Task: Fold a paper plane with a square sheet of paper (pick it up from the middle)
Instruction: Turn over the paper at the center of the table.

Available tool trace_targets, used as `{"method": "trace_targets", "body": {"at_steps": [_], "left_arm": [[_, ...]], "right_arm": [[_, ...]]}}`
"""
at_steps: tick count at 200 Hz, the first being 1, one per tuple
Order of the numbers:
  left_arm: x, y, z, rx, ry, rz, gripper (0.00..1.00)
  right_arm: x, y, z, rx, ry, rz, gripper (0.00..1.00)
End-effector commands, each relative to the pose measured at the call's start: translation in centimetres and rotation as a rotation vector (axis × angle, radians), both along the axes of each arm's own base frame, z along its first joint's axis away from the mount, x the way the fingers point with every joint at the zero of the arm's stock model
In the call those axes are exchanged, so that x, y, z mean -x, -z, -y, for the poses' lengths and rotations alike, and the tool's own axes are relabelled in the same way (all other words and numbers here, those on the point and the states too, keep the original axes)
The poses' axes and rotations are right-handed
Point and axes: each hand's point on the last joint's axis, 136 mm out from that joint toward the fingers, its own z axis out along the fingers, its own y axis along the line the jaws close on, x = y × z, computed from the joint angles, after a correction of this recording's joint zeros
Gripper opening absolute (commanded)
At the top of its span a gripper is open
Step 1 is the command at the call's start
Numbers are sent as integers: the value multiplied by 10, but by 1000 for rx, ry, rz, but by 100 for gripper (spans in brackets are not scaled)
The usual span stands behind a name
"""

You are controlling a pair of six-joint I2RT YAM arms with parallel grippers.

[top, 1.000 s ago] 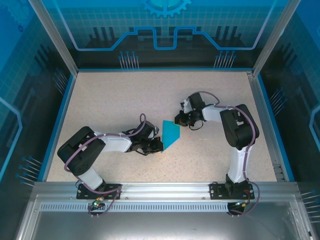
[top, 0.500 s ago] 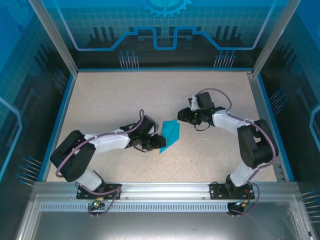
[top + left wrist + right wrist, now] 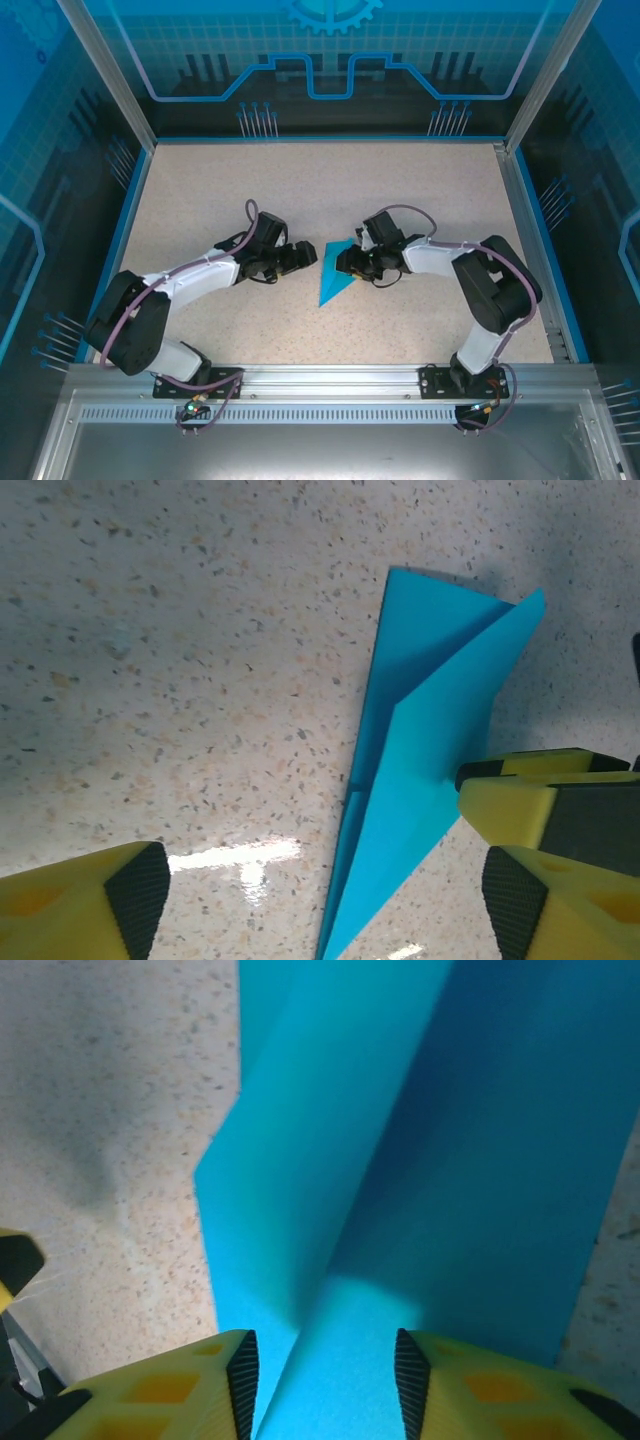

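Mid-surface [image 3: 300, 190], the folded paper plane [image 3: 333, 282] lies flat; left jaws gape released beside it, right jaws part-open astride its raised fold.

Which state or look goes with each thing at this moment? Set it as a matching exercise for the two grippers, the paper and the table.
Things:
1. left gripper
2. right gripper
3. paper plane
4. table

States:
A. fingers a little apart, with blue paper in the gap
B. speckled beige
C. fingers spread wide, just left of the paper
D. bright cyan, folded to a narrow point

Pairs: 1-C, 2-A, 3-D, 4-B
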Motion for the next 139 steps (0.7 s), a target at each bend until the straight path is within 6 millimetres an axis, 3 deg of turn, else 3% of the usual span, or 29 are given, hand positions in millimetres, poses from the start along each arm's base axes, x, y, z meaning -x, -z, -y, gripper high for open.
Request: {"method": "trace_targets", "body": {"at_steps": [1, 78, 112, 139], "left_arm": [[4, 6, -10, -10, -41, -26, 88], [2, 5, -4, 95, -24, -69, 94], [2, 0, -3, 134, -12, -59, 96], [-2, -9, -14, 205, -30, -56, 99]], "right_arm": [[-12, -8, -19, -49, -14, 23, 39], [-19, -7, -30, -108, -31, 56, 29], [-24, -8, -35, -141, -30, 66, 13], [-32, -29, -36, -236, -6, 140, 6]]}}
